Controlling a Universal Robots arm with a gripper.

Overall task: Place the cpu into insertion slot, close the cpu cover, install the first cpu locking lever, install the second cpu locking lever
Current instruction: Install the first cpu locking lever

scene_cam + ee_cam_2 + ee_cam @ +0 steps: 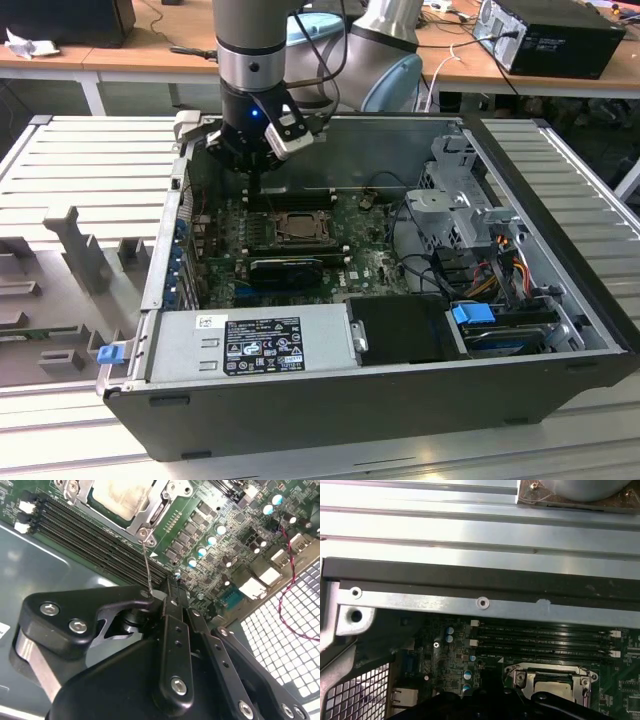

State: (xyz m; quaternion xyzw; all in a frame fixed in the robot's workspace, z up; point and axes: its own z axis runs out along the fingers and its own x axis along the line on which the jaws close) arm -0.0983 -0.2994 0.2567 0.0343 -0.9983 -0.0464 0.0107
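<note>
— Where is the cpu?

— In the slot, lying flat. In both wrist views its dull grey top shows through the window of the cover, which lies down over it.

— And where does the slot sit in the exterior view?

— On the green board, inside the open case. Reading that view as a clock face centred on the slot, the memory slots run just beside it at twelve o'clock. The power supply lies well off at six.

— The gripper?

— On the same clock it hangs from the arm near the slot, at about eleven o'clock. Its tips are low inside the case, over the board's far edge.

— Fingers apart or together?

— Together. In the second wrist view they are closed beside the free end of a thin wire lever.

— How does the lever run?

— It starts at a screw by the cover's corner, crosses above the memory slots and ends beside the closed fingers. It stands clear of the board rather than lying flat along the slot.

— Does the gripper touch anything else?

— No. It meets the lever and nothing else, and stands apart from the cover and the cpu.
</note>
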